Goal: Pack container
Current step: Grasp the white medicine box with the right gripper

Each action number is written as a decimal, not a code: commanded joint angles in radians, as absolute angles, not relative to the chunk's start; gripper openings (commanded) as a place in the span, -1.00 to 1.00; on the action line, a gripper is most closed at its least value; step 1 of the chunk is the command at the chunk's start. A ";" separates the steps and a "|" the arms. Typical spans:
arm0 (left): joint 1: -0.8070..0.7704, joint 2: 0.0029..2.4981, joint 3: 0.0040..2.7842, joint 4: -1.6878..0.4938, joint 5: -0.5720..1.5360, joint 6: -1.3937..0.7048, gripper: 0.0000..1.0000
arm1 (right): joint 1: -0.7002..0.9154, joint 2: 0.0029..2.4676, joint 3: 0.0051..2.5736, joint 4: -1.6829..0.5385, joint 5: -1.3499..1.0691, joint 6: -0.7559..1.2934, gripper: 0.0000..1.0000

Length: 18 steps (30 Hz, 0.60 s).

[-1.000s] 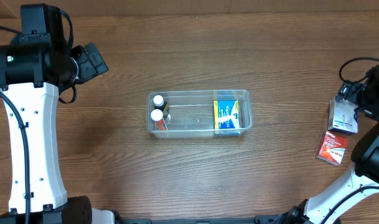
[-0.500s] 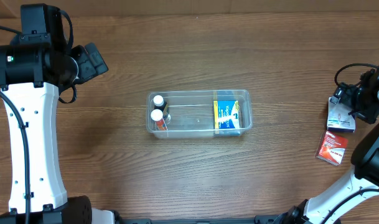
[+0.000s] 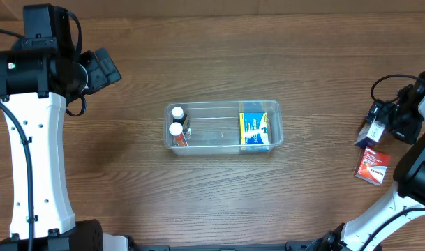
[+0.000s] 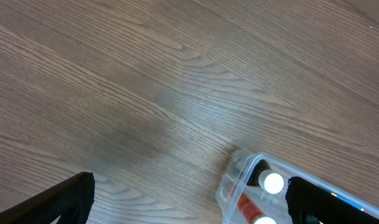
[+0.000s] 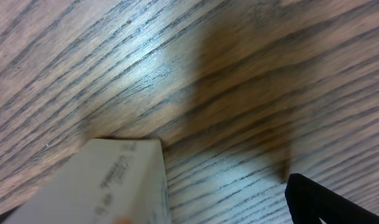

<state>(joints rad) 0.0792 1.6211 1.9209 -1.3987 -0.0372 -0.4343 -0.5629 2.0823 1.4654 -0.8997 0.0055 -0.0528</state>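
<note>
The clear container (image 3: pixel 212 130) lies mid-table. It holds two white-capped bottles (image 3: pixel 176 120) at its left end and a blue-and-yellow box (image 3: pixel 255 130) at its right end. Its corner also shows in the left wrist view (image 4: pixel 234 182). My left gripper (image 3: pixel 104 70) is open and empty, high above the table to the container's left. My right gripper (image 3: pixel 388 124) is at the far right edge, against a white-and-blue box (image 3: pixel 369 131). In the right wrist view this box (image 5: pixel 108 183) fills the lower left and hides one finger. Bare wood separates it from the other finger (image 5: pixel 326 202), so the jaws stand wide.
A red packet (image 3: pixel 373 166) lies flat just in front of the white-and-blue box, near the table's right edge. The left arm's white column (image 3: pixel 31 160) stands along the left side. A cable loops by the right wrist (image 3: pixel 383 84).
My right gripper has shifted left and down a little. The white-and-blue box has slid left with it and now looks tilted. The left arm and the container have not moved.
</note>
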 commanded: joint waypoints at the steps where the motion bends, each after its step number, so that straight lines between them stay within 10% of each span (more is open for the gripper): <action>1: 0.078 1.609 1.939 -1.395 -0.033 -0.414 1.00 | -0.567 2.083 1.473 -0.900 0.022 -0.057 1.00; 18: 0.078 1.609 1.939 -1.387 -0.033 -0.414 1.00 | -0.547 1.959 1.559 -0.995 0.019 -0.051 0.74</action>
<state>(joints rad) 0.0792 1.6211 1.9209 -1.3930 -0.0372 -0.4343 -0.5610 1.9999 1.5265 -0.9779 0.0151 -0.0532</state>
